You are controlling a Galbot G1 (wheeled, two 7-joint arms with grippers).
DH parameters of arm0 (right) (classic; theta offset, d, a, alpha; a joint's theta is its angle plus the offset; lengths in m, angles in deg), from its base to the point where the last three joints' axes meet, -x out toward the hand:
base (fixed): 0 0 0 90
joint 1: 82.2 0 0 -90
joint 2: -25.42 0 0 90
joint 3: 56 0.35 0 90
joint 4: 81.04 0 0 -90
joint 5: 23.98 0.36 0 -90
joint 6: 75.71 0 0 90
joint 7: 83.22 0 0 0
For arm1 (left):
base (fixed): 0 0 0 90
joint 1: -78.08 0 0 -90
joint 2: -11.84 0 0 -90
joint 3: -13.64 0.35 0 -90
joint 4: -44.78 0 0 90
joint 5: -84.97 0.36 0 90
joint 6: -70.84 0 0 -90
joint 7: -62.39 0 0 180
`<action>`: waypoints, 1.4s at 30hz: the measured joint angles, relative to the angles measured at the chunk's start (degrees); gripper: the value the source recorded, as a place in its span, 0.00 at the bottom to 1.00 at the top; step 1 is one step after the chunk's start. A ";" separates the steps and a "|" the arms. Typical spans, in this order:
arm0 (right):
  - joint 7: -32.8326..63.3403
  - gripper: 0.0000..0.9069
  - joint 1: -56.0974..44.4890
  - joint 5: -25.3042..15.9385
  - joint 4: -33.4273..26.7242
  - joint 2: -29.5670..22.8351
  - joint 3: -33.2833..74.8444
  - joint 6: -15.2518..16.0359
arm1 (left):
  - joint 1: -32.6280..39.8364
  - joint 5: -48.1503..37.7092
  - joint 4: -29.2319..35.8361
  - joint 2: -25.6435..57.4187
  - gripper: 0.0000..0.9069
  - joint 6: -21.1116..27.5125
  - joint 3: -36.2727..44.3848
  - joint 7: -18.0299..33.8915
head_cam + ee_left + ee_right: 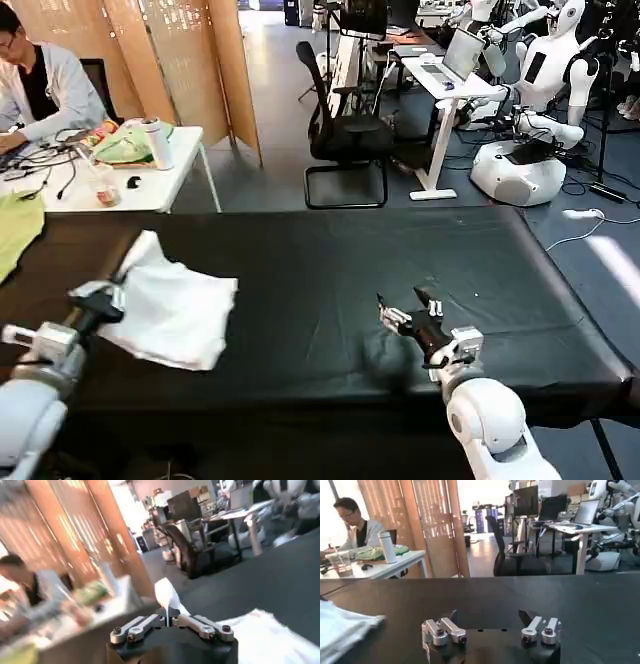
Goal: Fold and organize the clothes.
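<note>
Your left claw (118,283) clenched on a raised corner of the white T-shirt (178,312), crumpled on the black table (330,260), your right claw (408,308) released, well apart.

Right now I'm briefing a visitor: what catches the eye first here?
The white T-shirt, rumpled on the black table at the robot's left, with the left gripper pinching its edge. The right gripper hovers open over bare table to the right.
</note>
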 joint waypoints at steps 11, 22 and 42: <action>-0.19 0.97 -1.55 -0.35 0.21 -0.67 -0.18 0.00 | 4.12 -12.14 5.36 -5.91 0.00 3.79 12.72 5.84; -1.15 0.97 -2.38 7.19 1.27 1.05 -2.40 3.42 | 9.28 -13.45 -0.87 -17.97 0.97 -1.66 28.34 -0.62; 0.30 0.70 0.58 12.81 -3.18 -2.10 -11.85 6.34 | 6.72 -6.39 -1.54 -17.94 0.97 -10.72 26.60 -5.85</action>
